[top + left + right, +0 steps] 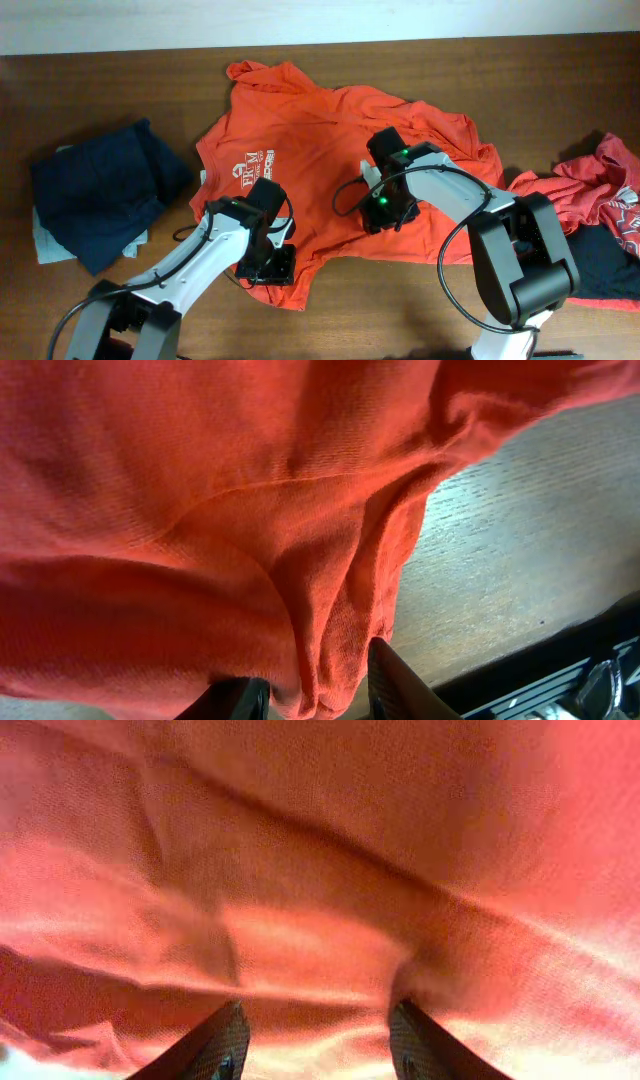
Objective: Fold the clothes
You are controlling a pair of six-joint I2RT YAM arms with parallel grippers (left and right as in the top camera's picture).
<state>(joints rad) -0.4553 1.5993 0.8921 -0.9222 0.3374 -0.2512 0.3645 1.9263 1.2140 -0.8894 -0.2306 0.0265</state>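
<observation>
Table (560,90) first: see orange-red T-shirt (330,140) sprawled at its centre, soft, light, quick to bunch and slip. Pinch the near hem, as with left gripper (310,665), jaws part-closed astride a fold, hold unclear. Find right gripper (318,1005) farther right, jaws apart over flat cloth, holding nothing.

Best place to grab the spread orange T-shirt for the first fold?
Pinch the near hem, coming from the robot's side. The orange T-shirt lies flat mid-body, but that hem is rucked and loose on the table; the left hand straddles a fold there.
</observation>
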